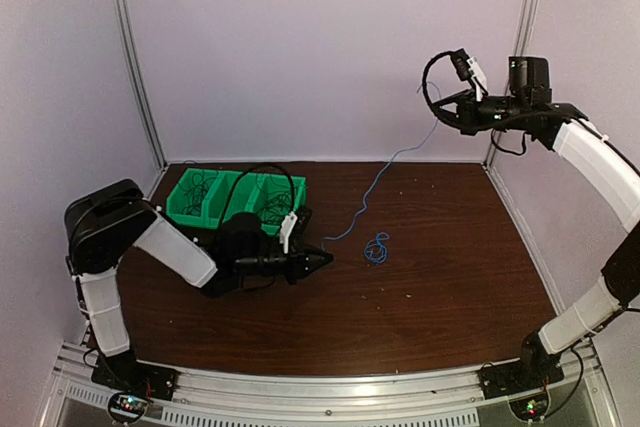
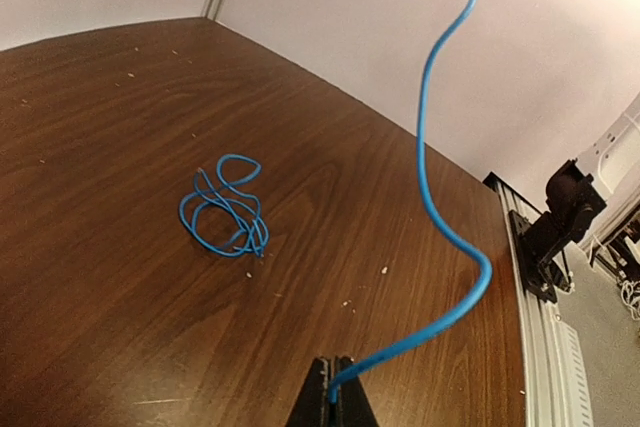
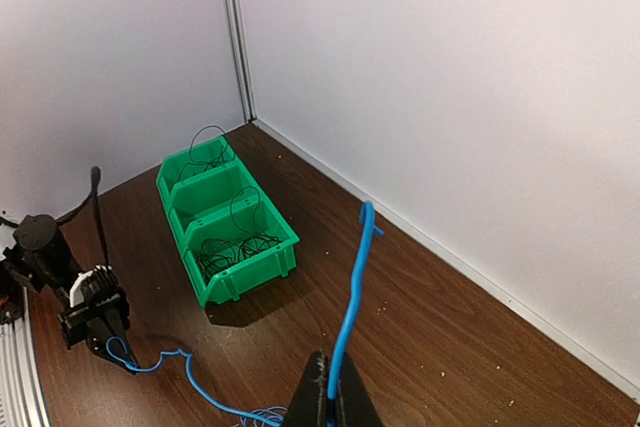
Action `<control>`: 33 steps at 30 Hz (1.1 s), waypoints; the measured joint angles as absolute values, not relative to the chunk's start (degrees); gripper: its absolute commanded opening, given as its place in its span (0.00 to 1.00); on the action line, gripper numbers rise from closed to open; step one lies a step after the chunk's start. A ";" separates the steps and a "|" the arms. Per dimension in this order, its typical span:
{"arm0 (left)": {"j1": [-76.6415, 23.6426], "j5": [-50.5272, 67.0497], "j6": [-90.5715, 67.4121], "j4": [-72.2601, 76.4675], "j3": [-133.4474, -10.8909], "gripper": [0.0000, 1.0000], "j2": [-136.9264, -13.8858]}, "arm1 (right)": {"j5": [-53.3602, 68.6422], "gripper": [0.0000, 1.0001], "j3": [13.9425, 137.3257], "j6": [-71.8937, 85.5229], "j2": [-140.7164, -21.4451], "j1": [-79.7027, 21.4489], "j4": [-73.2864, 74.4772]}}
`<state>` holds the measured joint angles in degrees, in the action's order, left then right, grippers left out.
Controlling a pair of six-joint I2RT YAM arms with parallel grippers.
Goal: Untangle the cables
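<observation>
Grip: left gripper [image 1: 326, 261] pinched shut on one end of the blue cable [image 1: 375, 187], low, just right of the green bin [image 1: 190, 215] | right gripper [image 1: 437, 112] clamped on the other end, raised high, far right of the bin | blue coil [image 1: 376, 247] lies right of the bin, black cables [image 3: 235, 247] inside it | room: bare table [image 1: 450, 287] right of the bin, up to the walls

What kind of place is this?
Probably a robot lab's test booth: a left arm and a right arm bolted to a wooden table, plain white walls and a green bin.
</observation>
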<state>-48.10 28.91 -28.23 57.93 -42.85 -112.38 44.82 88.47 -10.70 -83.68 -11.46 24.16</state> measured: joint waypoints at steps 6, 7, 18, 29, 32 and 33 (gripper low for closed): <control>-40.97 24.93 -25.71 42.48 -43.03 0.00 -94.63 | 44.21 0.47 85.73 -10.31 -86.30 -12.64 20.93; -39.81 24.25 -24.88 38.79 -44.75 0.00 -92.75 | 45.58 0.52 85.76 -10.39 -87.57 -13.50 20.93; -35.88 14.83 -16.95 -1.26 -73.41 0.00 -90.19 | 57.41 0.61 86.11 -12.91 -94.48 -20.10 24.77; -26.68 10.31 -12.38 -22.98 -88.73 0.00 -90.74 | 51.79 0.63 65.89 -25.26 -88.09 -19.07 26.63; -23.88 10.07 -11.77 -24.84 -91.20 0.00 -91.39 | 48.45 0.63 60.14 -27.29 -86.30 -18.98 24.73; -23.00 10.02 -11.62 -25.26 -91.83 0.00 -91.70 | 47.22 0.63 59.35 -27.97 -86.21 -18.96 24.34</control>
<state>-23.00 10.02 -11.62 -25.26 -91.83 -91.70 47.22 59.35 -27.97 -86.21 -18.96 24.34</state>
